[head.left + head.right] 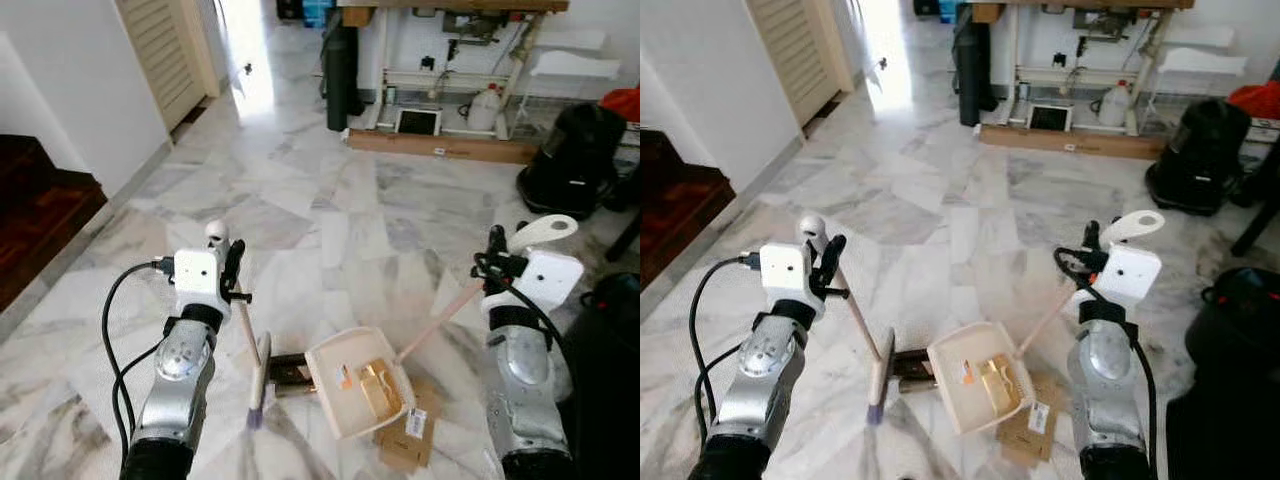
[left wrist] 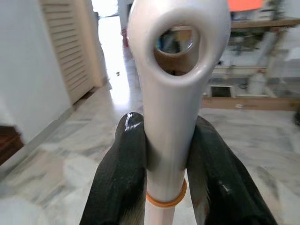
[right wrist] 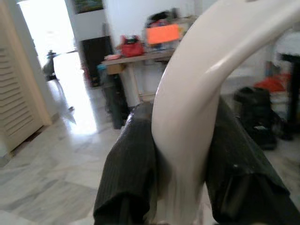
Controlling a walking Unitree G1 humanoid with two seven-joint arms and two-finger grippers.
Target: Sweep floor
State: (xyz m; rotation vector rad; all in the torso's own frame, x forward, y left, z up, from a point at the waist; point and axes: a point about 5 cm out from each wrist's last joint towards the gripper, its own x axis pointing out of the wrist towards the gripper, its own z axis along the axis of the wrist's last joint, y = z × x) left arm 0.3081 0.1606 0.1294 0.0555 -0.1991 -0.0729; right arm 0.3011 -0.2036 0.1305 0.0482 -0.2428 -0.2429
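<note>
The left claw (image 1: 234, 268) is clenched on the broom (image 1: 256, 380) handle; the right claw (image 1: 497, 252) is clenched on the dustpan (image 1: 345, 385) handle. Scraps (image 1: 375, 385) lie in the pan at 6 o'clock, on cardboard (image 1: 408, 432). Tilting could spill them onto the floor (image 1: 320, 210).

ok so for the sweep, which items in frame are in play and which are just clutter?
In play:
- broom, handle in left end effector
- dustpan, handle in right end effector
- flattened cardboard under dustpan
- gold wrapper in dustpan

Clutter:
- white jug
- black bag
- workbench
</note>
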